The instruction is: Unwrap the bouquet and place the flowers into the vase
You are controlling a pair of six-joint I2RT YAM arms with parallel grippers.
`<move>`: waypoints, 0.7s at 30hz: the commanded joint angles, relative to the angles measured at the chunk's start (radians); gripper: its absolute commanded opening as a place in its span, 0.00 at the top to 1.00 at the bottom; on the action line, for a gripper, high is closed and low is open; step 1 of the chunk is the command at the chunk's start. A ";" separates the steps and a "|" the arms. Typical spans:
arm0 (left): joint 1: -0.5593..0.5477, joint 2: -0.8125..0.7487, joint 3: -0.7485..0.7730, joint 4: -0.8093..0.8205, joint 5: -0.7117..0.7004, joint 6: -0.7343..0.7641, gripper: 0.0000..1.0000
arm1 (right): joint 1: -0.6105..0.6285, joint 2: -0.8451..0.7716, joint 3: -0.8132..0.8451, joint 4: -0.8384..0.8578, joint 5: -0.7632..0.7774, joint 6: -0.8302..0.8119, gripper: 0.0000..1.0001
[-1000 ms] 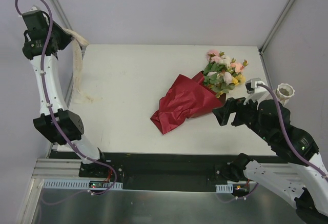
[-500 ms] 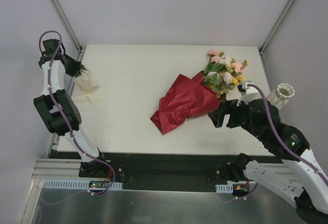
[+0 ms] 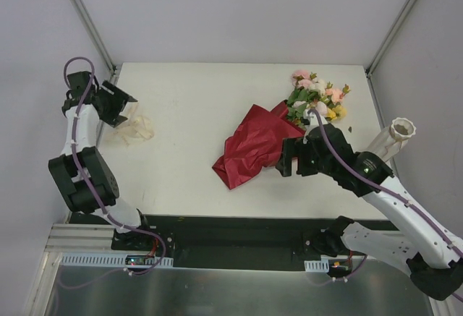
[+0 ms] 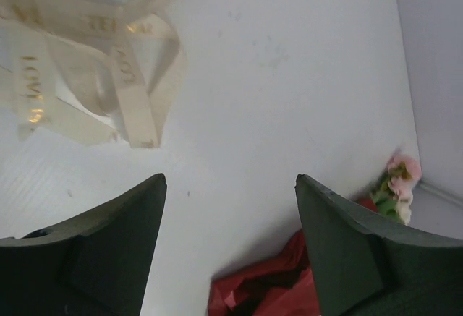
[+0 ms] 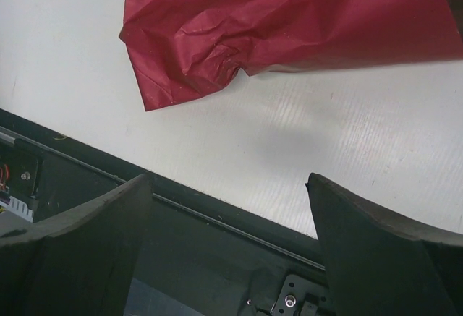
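Bouquet [image 3: 257,146] lay wrapped on the tabletop [image 3: 188,113], centre-right — vase [image 3: 400,129] at the right edge. Left tool [image 4: 230,186] stood wide, holding nothing, over a loose ribbon [image 3: 137,129]. Right tool [image 5: 230,182] likewise wide, just beside the bouquet.

Overhead plus two close wrist views, bouquet [image 3: 255,144] common

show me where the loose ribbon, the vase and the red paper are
loose ribbon [image 3: 137,129], top view, middle of the heap
vase [image 3: 402,125], top view, flared top
red paper [image 3: 253,146], top view, crinkled middle
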 commanded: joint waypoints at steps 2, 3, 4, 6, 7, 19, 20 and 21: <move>-0.217 -0.158 -0.194 0.263 0.359 0.092 0.30 | -0.002 0.011 -0.037 0.060 0.015 0.079 0.09; -0.268 -0.172 -0.211 0.282 0.378 0.109 0.30 | 0.000 0.009 -0.044 0.062 0.021 0.087 0.08; -0.380 -0.178 -0.222 0.292 0.384 0.129 0.30 | 0.000 0.006 -0.052 0.063 0.029 0.104 0.08; -0.487 -0.183 -0.262 0.358 0.406 0.141 0.28 | 0.001 -0.002 -0.072 0.066 0.030 0.116 0.08; -0.533 -0.178 -0.271 0.374 0.406 0.152 0.27 | 0.000 -0.015 -0.081 0.069 0.033 0.122 0.09; -0.842 -0.076 -0.386 0.444 0.301 0.129 0.15 | 0.001 -0.268 -0.109 -0.022 0.168 0.156 0.07; -0.851 -0.068 -0.399 0.452 0.300 0.124 0.17 | 0.001 -0.276 -0.103 -0.036 0.179 0.153 0.07; -0.857 -0.057 -0.403 0.460 0.300 0.120 0.19 | 0.001 -0.282 -0.098 -0.042 0.188 0.150 0.06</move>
